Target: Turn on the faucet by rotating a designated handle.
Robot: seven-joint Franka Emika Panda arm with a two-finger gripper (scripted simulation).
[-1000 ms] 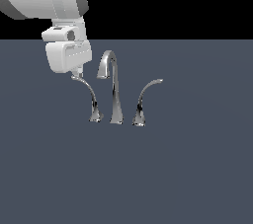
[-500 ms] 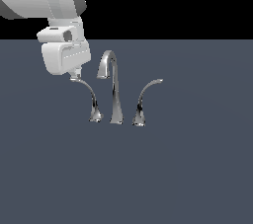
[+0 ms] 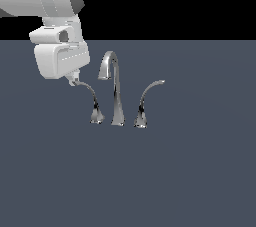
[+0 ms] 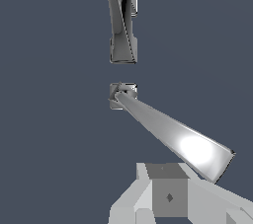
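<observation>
1. A flat, dark slate-grey surface (image 3: 200,181) is filling the lower part of the exterior view, with plain black background sitting behind it.

2. A shiny chrome faucet (image 3: 114,88) is standing near the middle of the surface, its tall hooked spout rising between two curved levers.

3. The handle (image 3: 91,98) to be turned is rising from a small flared base and arcing up and outward, its tip pointing toward the exterior view's left. A mirror-image second lever (image 3: 146,98) is curving the other way, well apart from the fingers.

4. The white gripper (image 3: 74,79) is hanging over the handle's tip, with the fingers (image 3: 75,77) just peeking out below the bulky hand. They are appearing to meet or nearly touch the tip; actual contact cannot be confirmed.

5. How far the fingers are spread cannot be told: the hand's body is hiding them in the exterior view, and the wrist view is showing only pale blocks of the hand. Nothing is visibly clamped.

6. In the wrist view, the handle (image 4: 173,136) is running as a long bright bar from close beside the hand away to its base, with the spout beyond.

7. The coming move is likely hinging on this: the handle's long axis is stretching away from the fingers toward its base, so a sideways push at the tip should swing it round.
</observation>
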